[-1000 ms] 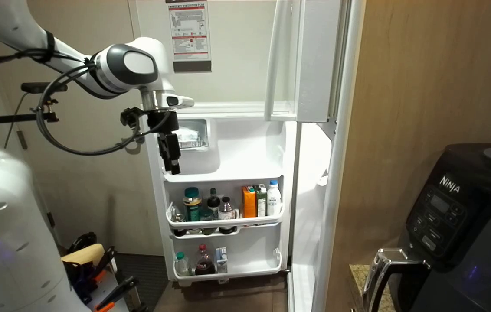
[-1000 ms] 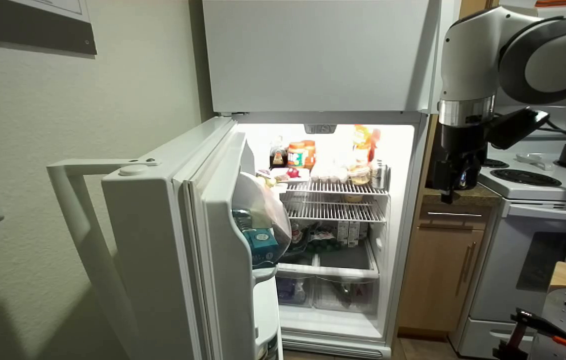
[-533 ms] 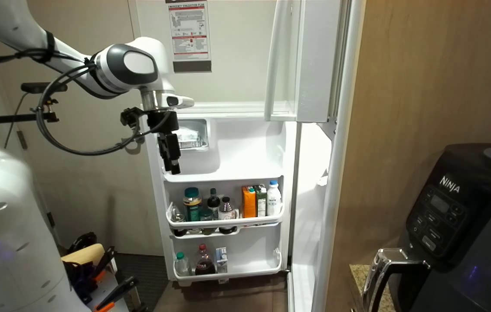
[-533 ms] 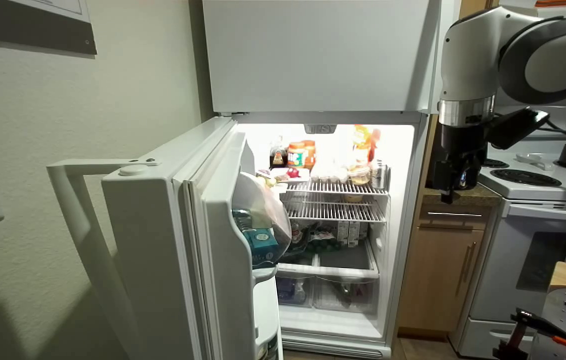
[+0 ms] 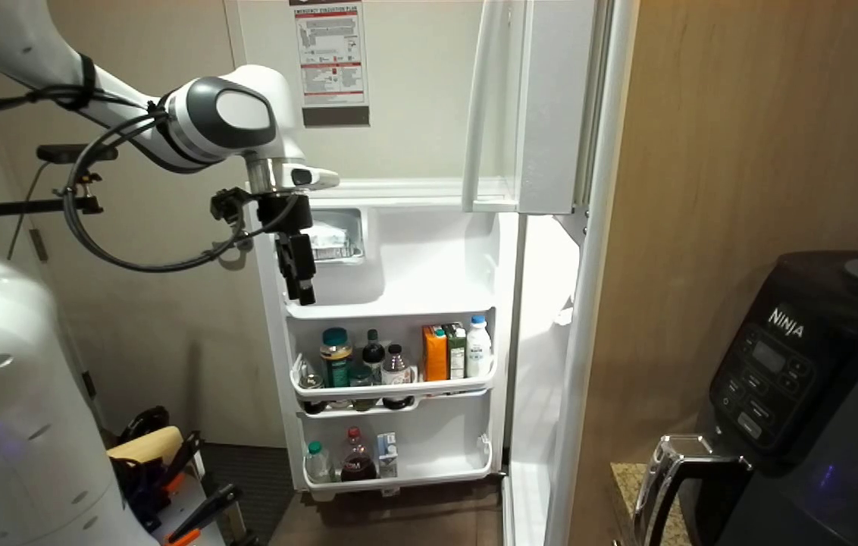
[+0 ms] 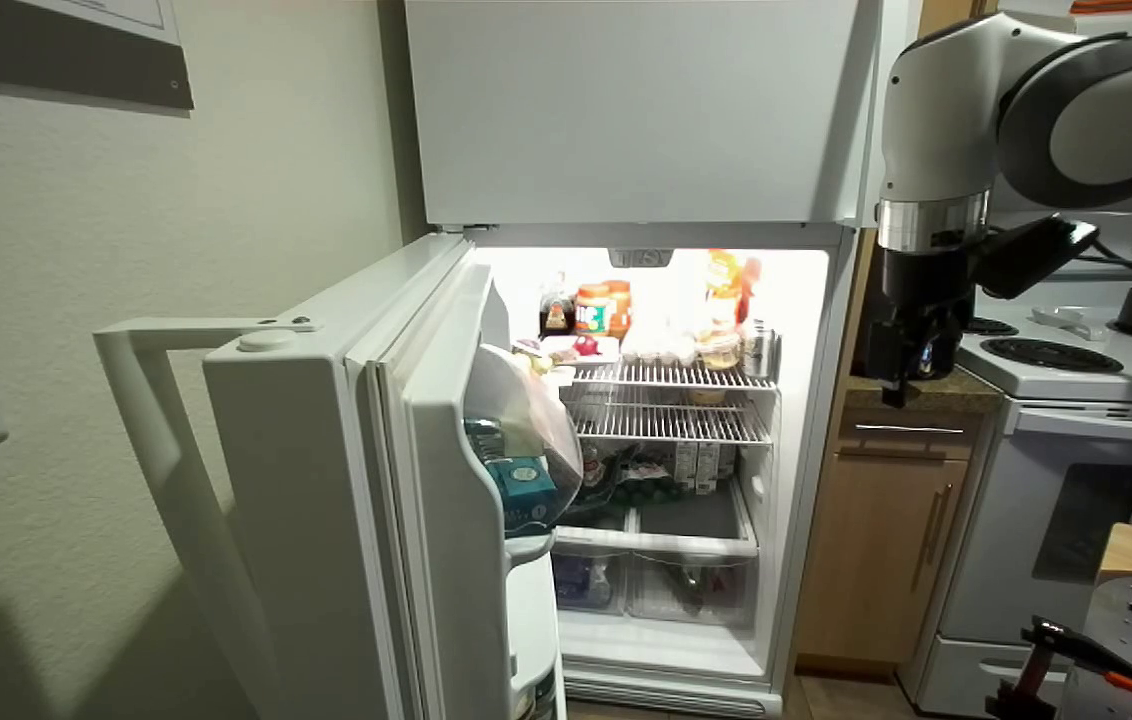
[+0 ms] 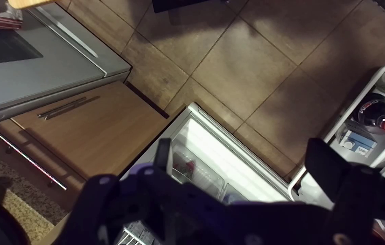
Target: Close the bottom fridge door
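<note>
The bottom fridge door stands wide open, its shelved inner side with bottles and cartons facing an exterior view. In an exterior view its edge and outer side face the wall, with its long handle at the left. In the wrist view its lower shelf rim shows at the right. My gripper is open and empty, its fingers wide apart. In an exterior view the gripper overlaps the door's inner side; in an exterior view the gripper is right of the fridge opening, apart from the door.
The upper door is shut above the lit fridge interior. A stove and a wooden cabinet stand beside the fridge. A wall is behind the door. A black Ninja appliance stands on the counter.
</note>
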